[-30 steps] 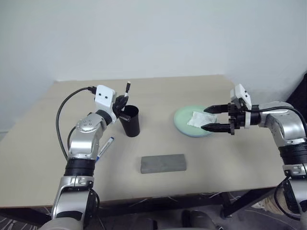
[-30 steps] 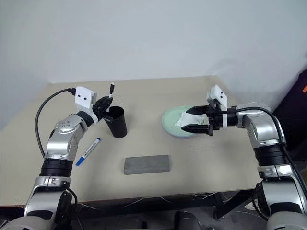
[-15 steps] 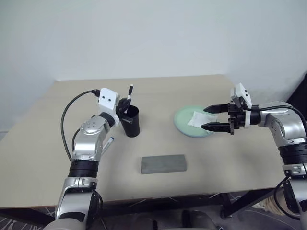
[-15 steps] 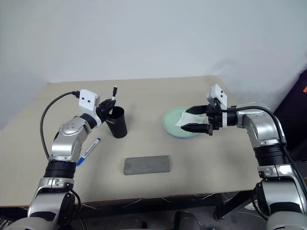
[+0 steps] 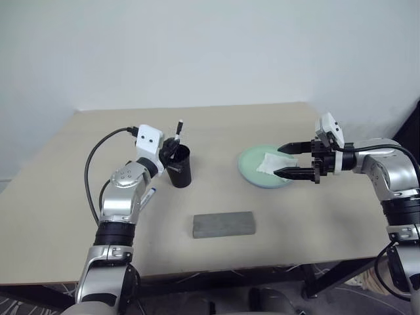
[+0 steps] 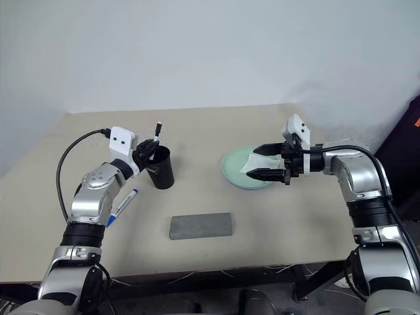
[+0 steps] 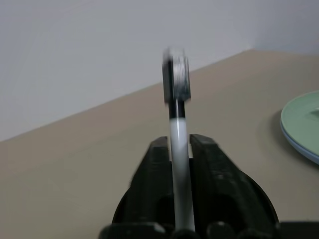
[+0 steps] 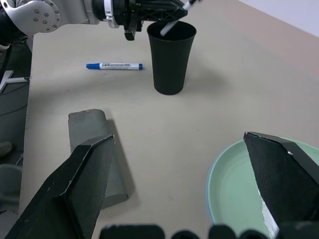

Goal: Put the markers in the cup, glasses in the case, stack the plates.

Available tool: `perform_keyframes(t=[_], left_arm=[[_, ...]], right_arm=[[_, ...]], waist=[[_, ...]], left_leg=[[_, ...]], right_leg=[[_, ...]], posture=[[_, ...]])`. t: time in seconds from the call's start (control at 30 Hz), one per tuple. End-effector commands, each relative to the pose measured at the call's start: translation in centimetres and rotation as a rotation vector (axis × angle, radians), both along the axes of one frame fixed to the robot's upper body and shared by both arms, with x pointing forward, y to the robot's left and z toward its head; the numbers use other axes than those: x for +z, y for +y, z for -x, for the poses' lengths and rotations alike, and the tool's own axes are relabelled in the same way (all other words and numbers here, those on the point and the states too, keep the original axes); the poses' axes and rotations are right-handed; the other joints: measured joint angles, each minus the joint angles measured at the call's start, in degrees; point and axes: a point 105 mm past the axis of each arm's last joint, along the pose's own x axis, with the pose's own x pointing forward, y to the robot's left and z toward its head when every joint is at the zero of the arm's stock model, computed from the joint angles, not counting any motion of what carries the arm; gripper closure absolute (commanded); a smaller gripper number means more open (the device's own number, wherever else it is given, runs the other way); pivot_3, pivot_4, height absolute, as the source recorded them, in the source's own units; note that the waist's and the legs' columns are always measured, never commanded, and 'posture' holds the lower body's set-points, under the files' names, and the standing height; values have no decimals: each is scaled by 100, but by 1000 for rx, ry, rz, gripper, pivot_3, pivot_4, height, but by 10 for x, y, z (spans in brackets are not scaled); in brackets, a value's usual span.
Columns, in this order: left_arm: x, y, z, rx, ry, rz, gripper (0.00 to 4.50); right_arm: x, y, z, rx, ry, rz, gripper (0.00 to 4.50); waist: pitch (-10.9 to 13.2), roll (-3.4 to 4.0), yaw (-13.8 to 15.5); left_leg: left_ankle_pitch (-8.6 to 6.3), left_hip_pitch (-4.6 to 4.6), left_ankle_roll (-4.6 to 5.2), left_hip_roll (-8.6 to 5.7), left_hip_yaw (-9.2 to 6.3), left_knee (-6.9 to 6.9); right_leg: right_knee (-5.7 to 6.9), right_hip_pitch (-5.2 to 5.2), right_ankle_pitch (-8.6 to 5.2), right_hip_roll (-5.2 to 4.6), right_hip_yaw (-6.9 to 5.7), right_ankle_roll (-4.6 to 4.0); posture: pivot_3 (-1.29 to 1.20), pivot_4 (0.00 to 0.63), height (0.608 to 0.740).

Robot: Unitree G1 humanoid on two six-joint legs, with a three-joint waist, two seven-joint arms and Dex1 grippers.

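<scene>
No brand, label or legible writing can be made out on any item; the blue-capped marker [image 8: 114,65] carries dark print along its barrel, too small to read.

The left gripper [image 6: 150,148] sits at the rim of the black cup [image 6: 160,170], on the robot's left part of the tan table [image 5: 262,216]. The black-capped marker [image 7: 177,144] stands between its two fingers [image 7: 209,169], cap end up, lower end inside the cup mouth. From the left wrist view the fingers lie close on either side of the barrel; whether they press on it or have slackened I cannot tell.

The blue-capped marker lies flat on the table just beside the left forearm, near the cup but apart from it.

The grey case [image 5: 223,224] lies closed, flat, nearer the front edge, between the two arms and well apart from the cup.

The pale green plate [image 5: 252,167] rests on the robot's right part of the table, with a light blue rim showing along its lower edge. A white cloth [image 5: 270,162] lies crumpled on the plate.

The right gripper [image 5: 287,161] hangs over the plate's right side, jaws spread wide and holding nothing, one finger above the cloth and one below it in the head view.

The way between cup and plate is unobstructed.
</scene>
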Motion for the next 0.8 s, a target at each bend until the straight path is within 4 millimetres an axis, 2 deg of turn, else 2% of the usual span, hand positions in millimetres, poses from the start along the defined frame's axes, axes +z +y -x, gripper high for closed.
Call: perform_keyframes(t=[0.03, 0.2, 0.4, 0.67, 0.8], left_arm=[[14, -1, 0, -12, -55, -16, 2630], [15, -1, 1, -17, -61, -21, 884], [17, -3, 6, -59, -50, 4, 884], [55, 11, 38, -221, -44, 91, 884], [46, 26, 54, -236, 49, 25, 884]], right_arm=[[16, -2, 0, 0, -56, -19, 0], [16, -2, 0, 0, -55, -16, 0], [16, -2, 0, 1, -53, -14, 0], [15, -4, 0, -5, -49, -9, 0], [14, -4, 0, -7, -46, -8, 0]], waist=[[0, 0, 0], [0, 0, 0], [0, 0, -1], [1, 2, -18], [3, 8, -29]], left_leg=[[0, 0, 0, 0, 0, 0], [0, 0, 0, 0, 0, 0], [-6, 0, -11, 1, 1, 0], [-7, 3, -12, 5, 2, -6], [-7, 6, -12, 6, 3, -8]], right_leg=[[0, 0, 0, 0, 0, 0], [-1, 0, 0, 0, 0, 0], [-1, 0, 0, 0, -1, 0], [-1, -3, -1, 0, -4, -2], [-1, -3, -9, 0, -5, -13]], posture=[[0, 0, 726], [0, 0, 726], [0, 0, 726], [0, 0, 726], [0, 0, 726]])
